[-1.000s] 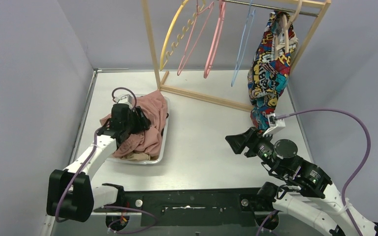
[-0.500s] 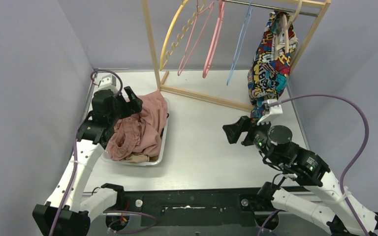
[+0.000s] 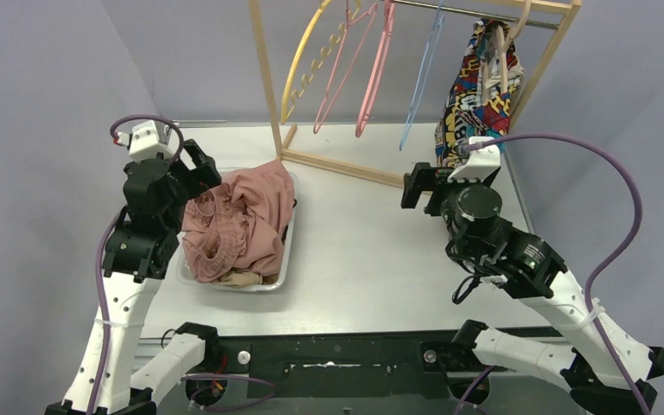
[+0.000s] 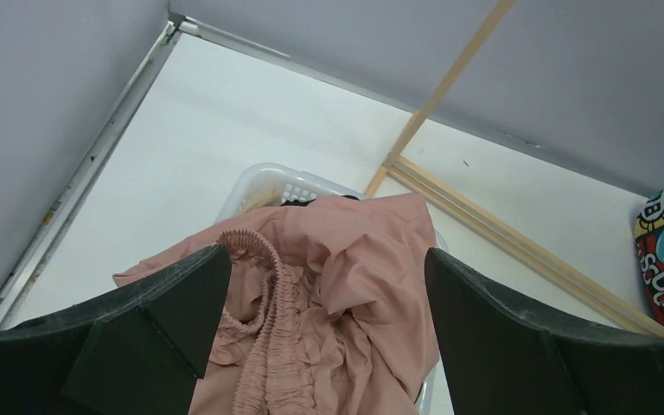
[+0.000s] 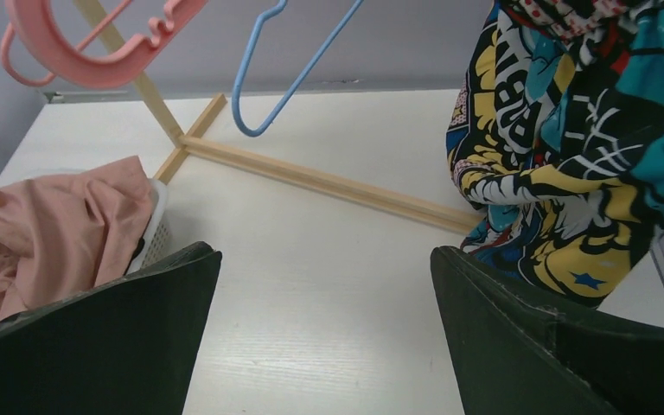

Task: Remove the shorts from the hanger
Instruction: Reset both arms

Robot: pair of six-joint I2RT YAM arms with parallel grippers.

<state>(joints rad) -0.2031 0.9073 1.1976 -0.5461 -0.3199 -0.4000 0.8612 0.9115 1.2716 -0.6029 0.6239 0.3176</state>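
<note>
Two moves mark the last second. The left gripper (image 4: 327, 253) has let go of the dusty pink shorts (image 3: 242, 220) and lifted away toward the upper left of the frame; its jaws now stand wide apart with nothing between them. Meanwhile the right gripper (image 5: 324, 252), also spread and empty, has swung up from the centre right toward the comic-print shorts (image 3: 475, 104). The pink pair lies heaped in the white basket (image 3: 287, 251) at centre left, over a beige garment (image 3: 242, 278), so that pair looks finished. The printed pair, seemingly the last to take off, hangs from its hanger (image 3: 512, 30) on the rail at the upper right. The wooden rack (image 3: 264, 78) also carries an empty yellow hanger (image 3: 298, 65), pink hangers (image 3: 372, 69) and a blue hanger (image 3: 419, 78). The blue one dangles just left of the printed shorts, and the rack's base bar (image 3: 346, 169) runs beneath them; the blue hanger could snag the right arm's approach.
</note>
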